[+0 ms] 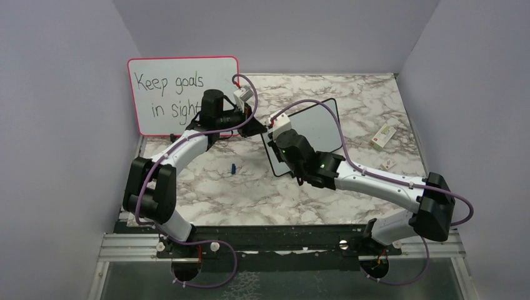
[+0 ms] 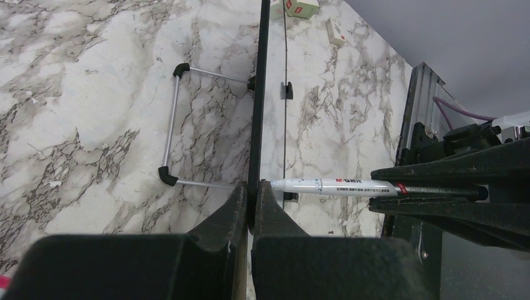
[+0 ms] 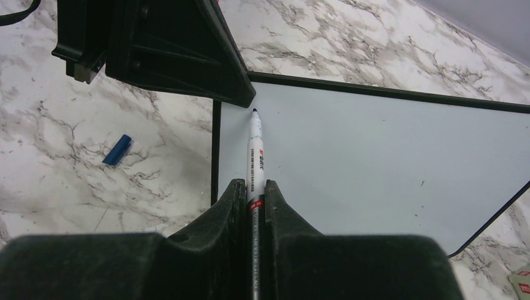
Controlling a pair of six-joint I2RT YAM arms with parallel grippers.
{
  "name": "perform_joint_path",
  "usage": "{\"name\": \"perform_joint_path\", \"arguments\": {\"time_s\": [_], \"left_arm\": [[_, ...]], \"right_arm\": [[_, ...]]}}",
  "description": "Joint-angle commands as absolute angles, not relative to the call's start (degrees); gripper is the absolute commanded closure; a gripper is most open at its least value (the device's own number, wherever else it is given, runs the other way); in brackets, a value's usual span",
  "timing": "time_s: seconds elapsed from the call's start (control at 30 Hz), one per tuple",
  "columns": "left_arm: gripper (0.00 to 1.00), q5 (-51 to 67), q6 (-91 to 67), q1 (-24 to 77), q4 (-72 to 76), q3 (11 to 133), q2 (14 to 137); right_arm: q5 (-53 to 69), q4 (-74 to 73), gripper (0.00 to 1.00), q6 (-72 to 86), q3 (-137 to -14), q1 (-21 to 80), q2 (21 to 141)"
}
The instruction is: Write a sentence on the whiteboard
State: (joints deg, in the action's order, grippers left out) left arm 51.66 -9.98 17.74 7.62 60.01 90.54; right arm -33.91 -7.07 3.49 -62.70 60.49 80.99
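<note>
The whiteboard (image 1: 315,125), small and black-framed, stands propped at the middle of the table. My left gripper (image 2: 252,187) is shut on the frame at the board's left edge (image 2: 258,94). My right gripper (image 3: 255,186) is shut on a white marker (image 3: 255,153). The marker's dark tip rests at the upper left corner of the board's face (image 3: 375,156), right beside the left gripper's fingers (image 3: 187,56). No sentence shows on the board; its face is blank. In the left wrist view the marker (image 2: 337,186) lies across the board's edge, and the wire stand (image 2: 172,131) shows behind the board.
A larger pink-framed board (image 1: 183,94) with black handwriting leans at the back left. A blue marker cap (image 1: 232,169) lies on the marble table in front of the board. Two small white boxes (image 1: 382,134) (image 1: 389,164) lie at the right. Grey walls enclose the table.
</note>
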Motion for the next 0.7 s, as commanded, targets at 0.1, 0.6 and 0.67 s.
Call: {"name": "perform_joint_path", "arguments": {"time_s": [0.1,0.6,0.67], "left_arm": [[1.00,51.9,-6.8,17.5,5.3,60.2,90.4],[1.00,52.3,-6.7,17.5,5.3,60.3,90.4],[1.00,52.2,-6.7,17.5,5.3,60.3,90.4]], "right_arm": [[-36.7,-8.8,0.99,4.8,-65.2,61.0,82.8],[-36.4,-13.8,0.99,6.7,-66.3,61.0,83.4],[-36.2,-14.6,0.99,7.0,-66.4,61.0,83.5]]}}
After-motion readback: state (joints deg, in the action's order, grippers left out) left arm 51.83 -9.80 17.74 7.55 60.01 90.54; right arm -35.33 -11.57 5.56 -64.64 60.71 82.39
